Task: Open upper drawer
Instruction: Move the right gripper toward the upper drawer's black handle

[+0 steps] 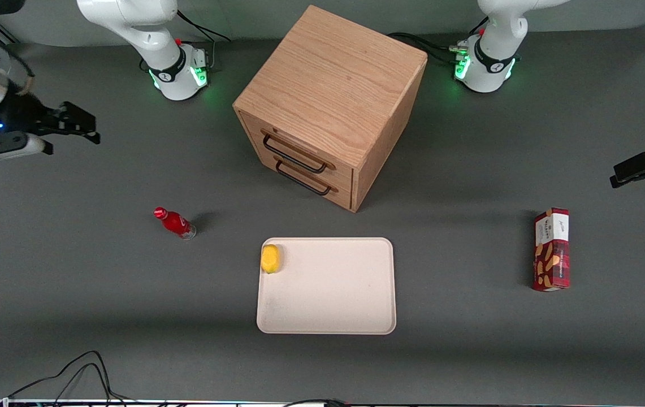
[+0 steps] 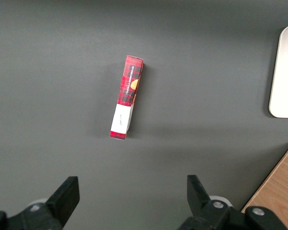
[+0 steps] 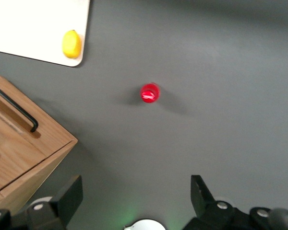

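Upper drawer shut, gripper apart.

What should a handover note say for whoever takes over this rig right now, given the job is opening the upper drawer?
Gripper: open, holding nothing, raised over the working arm's end of the table, well clear of the cabinet.
Upper drawer: shut, flush with the cabinet front; its black handle is untouched, directly above the bottom drawer's matching handle.
Done: nothing yet.
Left: bring the gripper to the top handle, grip it, pull the drawer out.
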